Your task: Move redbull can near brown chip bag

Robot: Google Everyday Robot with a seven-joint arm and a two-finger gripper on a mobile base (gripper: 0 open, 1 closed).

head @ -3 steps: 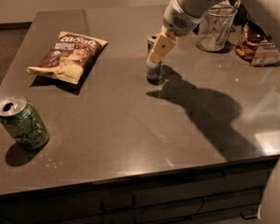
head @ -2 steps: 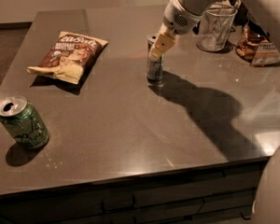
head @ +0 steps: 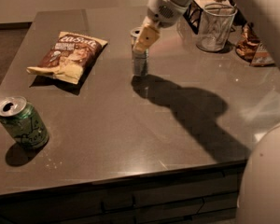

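The redbull can [head: 139,62] is a slim silver can standing upright near the middle back of the grey table [head: 130,134]. My gripper [head: 141,42] comes down from the upper right and is shut on the can's upper part, with one tan finger [head: 146,37] across its front. The can's base is at or just above the tabletop; I cannot tell which. The brown chip bag [head: 67,55] lies flat to the left of the can, with a gap of bare table between them.
A green soda can [head: 24,123] stands at the front left. A clear glass cup [head: 216,27] and small orange-brown snack packets [head: 252,45] sit at the back right. The table's front edge [head: 130,176] runs across the bottom.
My gripper and the redbull can have moved left, closer to the brown chip bag. The bag and the green can have not moved.
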